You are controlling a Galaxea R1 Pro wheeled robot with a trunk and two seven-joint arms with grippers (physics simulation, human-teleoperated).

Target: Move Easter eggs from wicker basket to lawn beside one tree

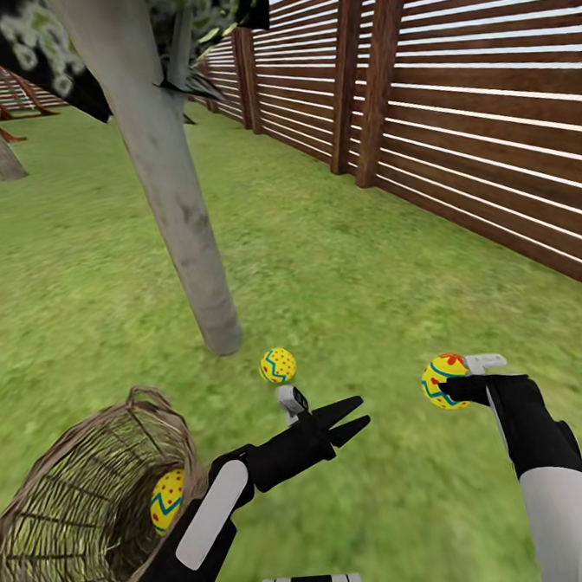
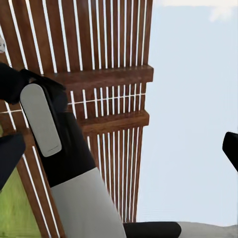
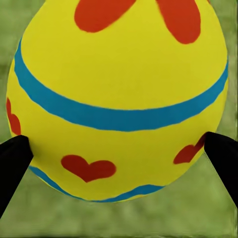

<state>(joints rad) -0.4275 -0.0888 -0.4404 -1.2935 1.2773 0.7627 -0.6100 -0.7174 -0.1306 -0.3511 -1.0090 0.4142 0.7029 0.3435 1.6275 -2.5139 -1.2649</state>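
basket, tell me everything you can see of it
The basket is round, woven of tan-brown wicker, with open ribbed sides you can see through and a loop handle at its rim. In the head view it sits low on the robot's left, tipped so its mouth faces the camera, resting on the lawn. One yellow egg with red dots and a blue zigzag lies inside. The left arm crosses in front of it.

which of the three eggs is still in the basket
The yellow egg with red dots and a blue zigzag inside the tan woven wicker basket. Another dotted egg lies on the grass by the pale-grey tree trunk; the right end effector holds the heart-painted egg.
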